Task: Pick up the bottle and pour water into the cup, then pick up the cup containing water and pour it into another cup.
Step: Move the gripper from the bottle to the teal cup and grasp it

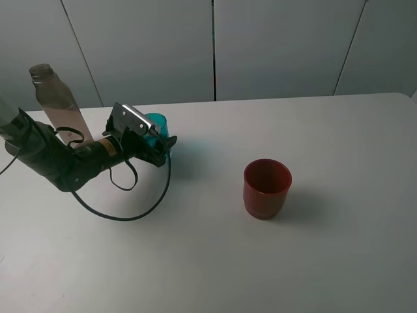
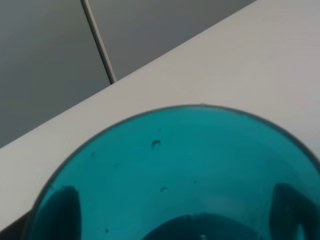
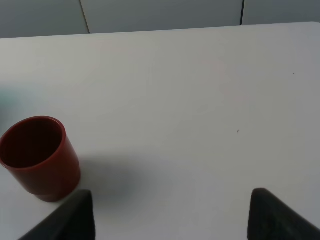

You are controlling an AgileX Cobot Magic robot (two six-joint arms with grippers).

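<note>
left gripper (image 1: 163, 143) open around teal tumbler (image 1: 156, 121); bottle (image 1: 58, 104) at its 9 o'clock, red-brown cup (image 1: 267, 188) at 4 o'clock; right gripper (image 3: 171, 202) wide, empty.

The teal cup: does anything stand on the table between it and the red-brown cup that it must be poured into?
Nothing visible does. The table between the teal cup and the red-brown cup is bare; the bottle stands on the other side, off that path.
</note>
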